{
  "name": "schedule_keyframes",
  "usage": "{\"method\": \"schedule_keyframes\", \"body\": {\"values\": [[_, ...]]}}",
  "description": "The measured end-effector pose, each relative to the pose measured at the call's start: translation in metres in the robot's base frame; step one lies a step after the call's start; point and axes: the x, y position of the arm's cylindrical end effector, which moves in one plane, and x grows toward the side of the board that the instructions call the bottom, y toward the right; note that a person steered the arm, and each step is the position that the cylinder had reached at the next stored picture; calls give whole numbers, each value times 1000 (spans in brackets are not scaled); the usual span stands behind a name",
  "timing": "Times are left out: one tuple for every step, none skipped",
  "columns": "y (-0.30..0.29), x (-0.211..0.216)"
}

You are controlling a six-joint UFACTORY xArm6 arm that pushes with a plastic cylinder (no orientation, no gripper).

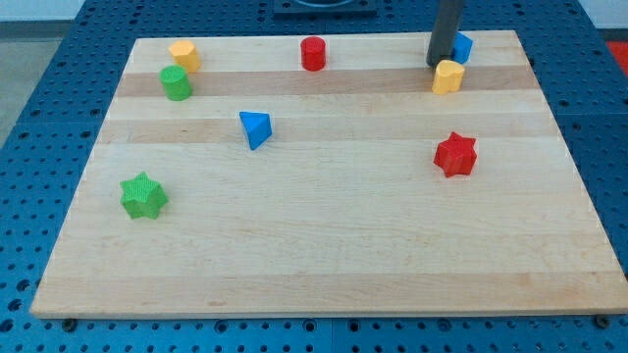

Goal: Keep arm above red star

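Note:
The red star (455, 154) lies on the wooden board (324, 245) at the view's right, about mid-height. My tip (438, 65) is near the view's top right, well above the red star in the view. It stands just left of a blue block (461, 46) and just above the left side of a yellow block (448, 76). The rod hides part of the blue block.
A red cylinder (313, 53) sits at top centre. A yellow block (183, 55) and a green cylinder (177, 82) sit at top left. A blue triangular block (255, 128) lies left of centre. A green star (143, 195) lies at the left.

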Motion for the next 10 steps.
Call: {"method": "schedule_keyframes", "body": {"values": [[0, 0], [0, -8], [0, -12], [-7, -8], [-47, 15], [-78, 35], [-78, 44], [-72, 97], [-58, 112], [-33, 112]]}}
